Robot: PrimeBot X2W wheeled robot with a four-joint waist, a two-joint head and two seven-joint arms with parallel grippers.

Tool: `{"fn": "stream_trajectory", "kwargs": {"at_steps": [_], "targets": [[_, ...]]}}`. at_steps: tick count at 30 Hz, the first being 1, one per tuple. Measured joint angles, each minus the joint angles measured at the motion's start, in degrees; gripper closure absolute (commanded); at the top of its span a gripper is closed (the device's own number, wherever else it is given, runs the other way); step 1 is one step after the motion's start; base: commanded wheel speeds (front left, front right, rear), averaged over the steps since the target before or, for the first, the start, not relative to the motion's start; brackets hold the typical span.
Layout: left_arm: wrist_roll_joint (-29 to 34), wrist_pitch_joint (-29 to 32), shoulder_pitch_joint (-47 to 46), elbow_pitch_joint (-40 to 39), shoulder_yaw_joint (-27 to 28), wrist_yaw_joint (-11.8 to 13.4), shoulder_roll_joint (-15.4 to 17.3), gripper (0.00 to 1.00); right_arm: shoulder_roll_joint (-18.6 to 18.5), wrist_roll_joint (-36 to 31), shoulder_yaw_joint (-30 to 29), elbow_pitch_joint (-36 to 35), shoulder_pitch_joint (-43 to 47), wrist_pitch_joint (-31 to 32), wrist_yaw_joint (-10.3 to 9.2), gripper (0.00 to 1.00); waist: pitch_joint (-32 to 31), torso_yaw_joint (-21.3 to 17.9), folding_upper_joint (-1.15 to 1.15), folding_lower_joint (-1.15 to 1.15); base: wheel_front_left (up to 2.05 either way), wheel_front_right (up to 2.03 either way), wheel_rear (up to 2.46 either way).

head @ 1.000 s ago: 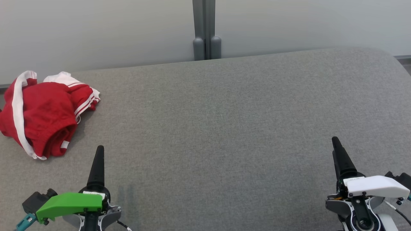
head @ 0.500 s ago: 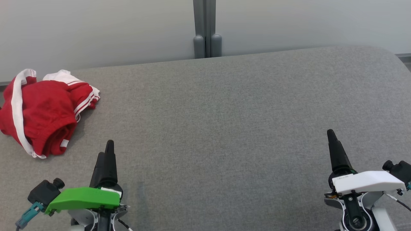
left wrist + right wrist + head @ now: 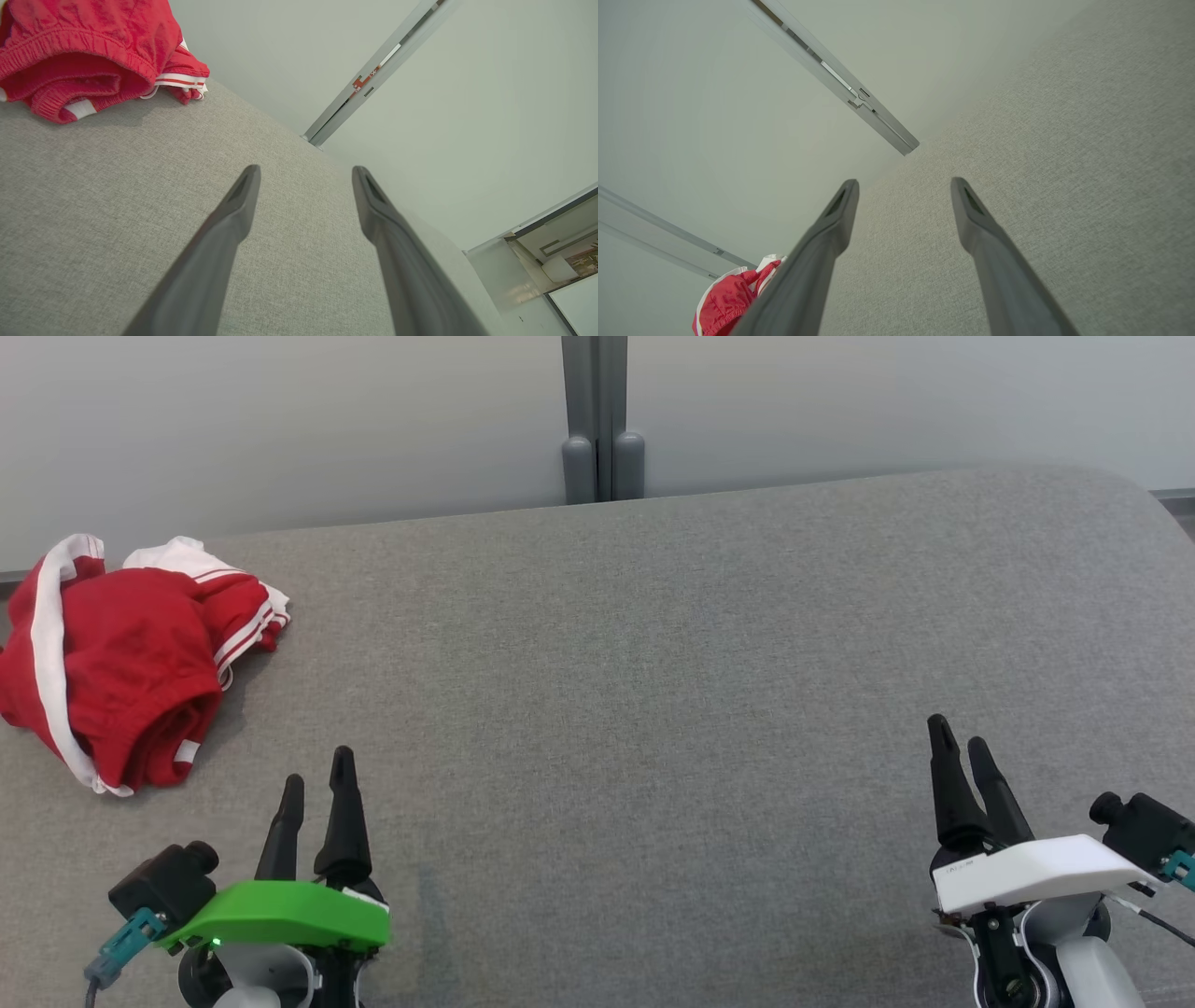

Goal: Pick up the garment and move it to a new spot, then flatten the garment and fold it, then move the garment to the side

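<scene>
The crumpled red garment with white stripes and white trim (image 3: pixel 131 663) lay at the upper left of the head view. It sat on the grey woven fabric surface (image 3: pixel 653 709), close to that surface's far edge, and ran off the left border of the frame. My left gripper (image 3: pixel 318 767) stood at the lower left of that view, below and a little to the right of the garment and apart from it. Its two long dark fingers pointed up the frame, spread with a clear gap between them, and held nothing. My right gripper (image 3: pixel 956 733) stood at the lower right, far across the surface from the garment, its fingers likewise parted and empty. In the left wrist view the garment filled the upper left corner, beyond and to the left of my fingertips, with bare grey cloth between. In the right wrist view a small part of it showed at the lower left, partly hidden behind one finger. The garment was bunched in a heap, not spread flat. A gathered elastic edge curled open on the side nearer my left gripper and formed a shadowed red hollow. A broad white band ran down its left side, and thin red and white stripes showed on a folded part at its upper right.
</scene>
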Motion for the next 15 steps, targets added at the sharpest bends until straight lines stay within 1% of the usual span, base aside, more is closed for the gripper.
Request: {"fn": "stream_trajectory", "kwargs": {"at_steps": [7,15], "targets": [[6.5,-1.2,0.5,0.5,-1.0,1.0,0.0,0.0,0.0,-5.2,0.3,0.6,0.3,-1.2,0.0,0.0,0.0,0.1,0.0,0.0,0.0,0.0,0.0],[11.6,-2.4,0.9,0.9,-1.8,1.5,0.0,0.0,-0.1,-11.4,0.8,0.9,0.3,-2.4,0.0,0.0,0.1,0.1,0.0,0.0,0.0,0.0,0.0]]}}
